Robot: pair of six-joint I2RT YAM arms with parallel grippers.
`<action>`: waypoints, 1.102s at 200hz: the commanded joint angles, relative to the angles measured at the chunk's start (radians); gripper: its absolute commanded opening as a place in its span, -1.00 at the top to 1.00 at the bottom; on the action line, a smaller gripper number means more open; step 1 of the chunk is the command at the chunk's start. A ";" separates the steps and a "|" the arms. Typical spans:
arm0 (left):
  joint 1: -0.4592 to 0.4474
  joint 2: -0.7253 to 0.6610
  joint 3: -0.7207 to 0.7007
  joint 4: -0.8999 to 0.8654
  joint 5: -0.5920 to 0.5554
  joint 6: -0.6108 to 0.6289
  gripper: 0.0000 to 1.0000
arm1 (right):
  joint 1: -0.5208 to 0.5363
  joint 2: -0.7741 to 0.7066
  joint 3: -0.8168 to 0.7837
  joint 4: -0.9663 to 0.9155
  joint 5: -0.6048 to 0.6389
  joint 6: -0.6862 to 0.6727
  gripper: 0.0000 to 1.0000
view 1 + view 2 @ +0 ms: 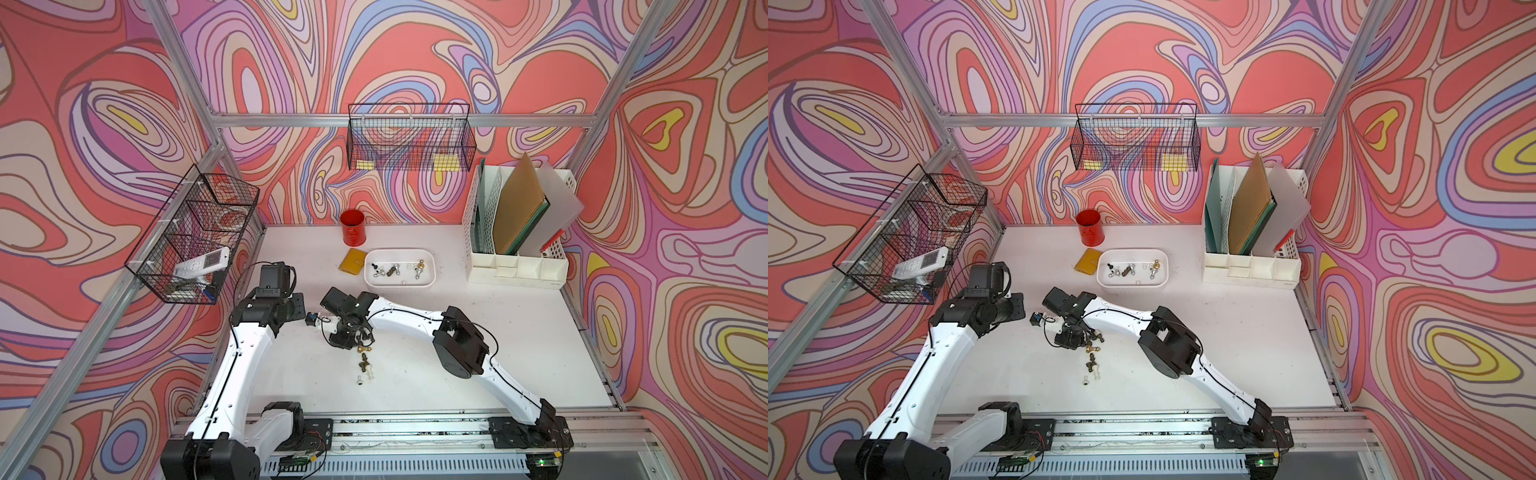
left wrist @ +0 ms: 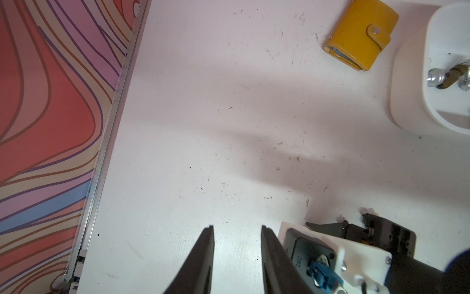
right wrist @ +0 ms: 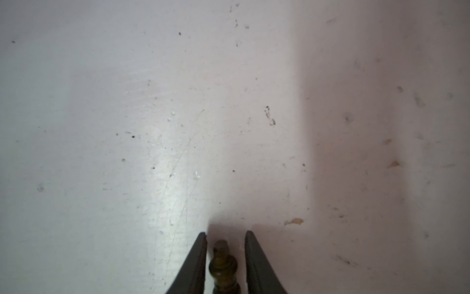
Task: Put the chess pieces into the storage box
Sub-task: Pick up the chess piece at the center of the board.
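The right gripper [image 3: 225, 233] is pointing down at the table [image 3: 127, 127]. Its two dark, tapering fingers [image 3: 195, 264] are standing a little apart on either side of a bronze chess piece [image 3: 223, 269]. The piece is sitting between them, a turned shape of stacked rings and a rounded knob, dull dark gold. A thin strip of table is showing between it and one finger, so the jaws are straddling it, not clamping it.

The left gripper [image 2: 237, 229] is hanging over bare table with its fingers well parted and nothing between them. A white housing [image 2: 338, 252] on the other arm's wrist is sitting just beside one finger.

The box [image 1: 400, 284] is sitting toward the back of the table. It is a shallow white plastic tub with rounded corners and smooth walls. Several chess pieces [image 1: 392, 271] are lying inside it: silvery ones, dark ones and one with a gold top. Loose pieces [image 1: 365, 363] are lying on the table in front of the box, by the right gripper. They are small bronze ones in a cluster, with two pale, clear ones just beyond, nearer the robot's base. A yellow wallet [image 2: 356, 35] with stitched edges and a snap tab is lying just beside the box. The table is matt white, scuffed and speckled.
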 commanded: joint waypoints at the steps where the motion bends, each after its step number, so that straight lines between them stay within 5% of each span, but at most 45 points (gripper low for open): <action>1: 0.009 -0.011 -0.015 0.012 -0.007 0.017 0.28 | 0.003 0.030 0.018 -0.009 0.045 -0.024 0.49; 131: 0.012 -0.004 -0.011 0.011 -0.006 0.018 0.30 | 0.002 -0.025 -0.052 0.019 0.006 0.033 0.54; 220: 0.012 -0.037 -0.008 0.022 -0.010 0.010 0.34 | -0.006 -0.207 -0.230 0.365 -0.023 0.204 0.73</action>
